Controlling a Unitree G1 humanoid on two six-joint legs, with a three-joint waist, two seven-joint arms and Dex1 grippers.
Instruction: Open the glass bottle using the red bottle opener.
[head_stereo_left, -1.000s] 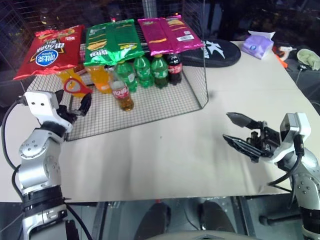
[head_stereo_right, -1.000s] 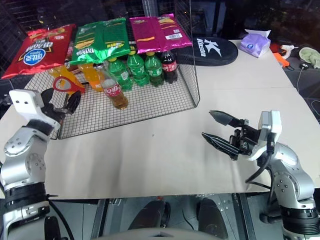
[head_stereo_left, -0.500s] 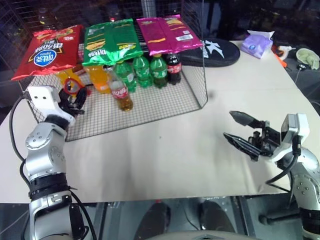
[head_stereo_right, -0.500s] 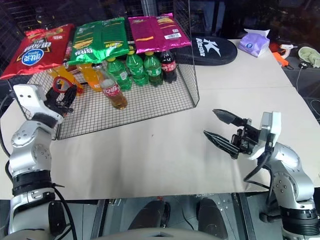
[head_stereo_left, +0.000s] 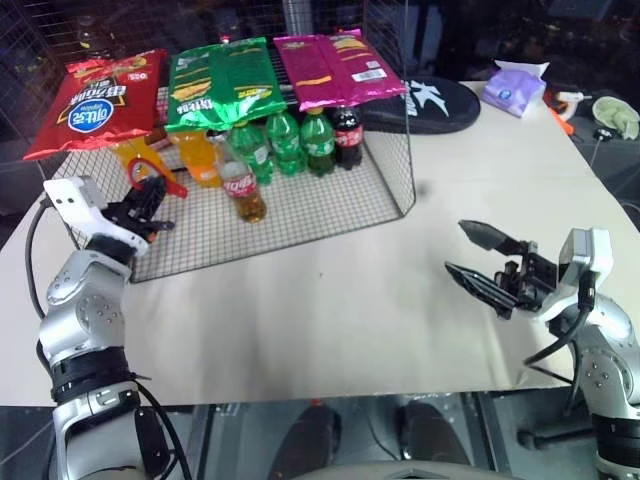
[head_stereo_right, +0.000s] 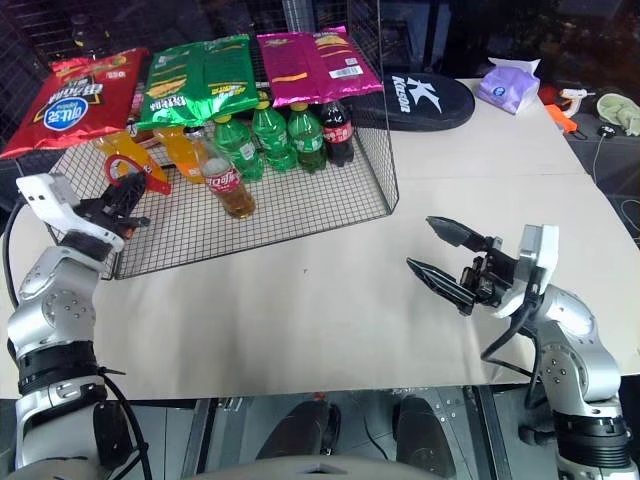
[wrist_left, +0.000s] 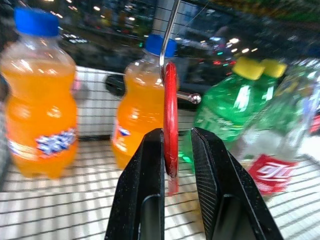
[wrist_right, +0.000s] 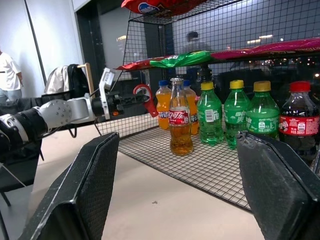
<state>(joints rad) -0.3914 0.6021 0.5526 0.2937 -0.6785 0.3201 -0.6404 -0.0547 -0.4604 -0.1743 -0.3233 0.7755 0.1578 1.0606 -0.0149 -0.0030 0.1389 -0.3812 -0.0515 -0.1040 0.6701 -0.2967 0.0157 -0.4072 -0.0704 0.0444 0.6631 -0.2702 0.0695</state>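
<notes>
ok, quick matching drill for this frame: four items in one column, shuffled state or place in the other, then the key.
Items:
1. red bottle opener
2. glass bottle
3. right gripper
4. pink snack bag

States:
A. standing capped on the wire shelf
B. lying on top of the rack
C. between the left gripper's jaws
D. jaws open, holding nothing, over the table

Pairs: 1-C, 2-A, 3-D, 4-B

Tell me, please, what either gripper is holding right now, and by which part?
The left gripper grips the red bottle opener edge-on at its ring end, while it hangs on a hook. The right gripper is open, holding nothing.
</notes>
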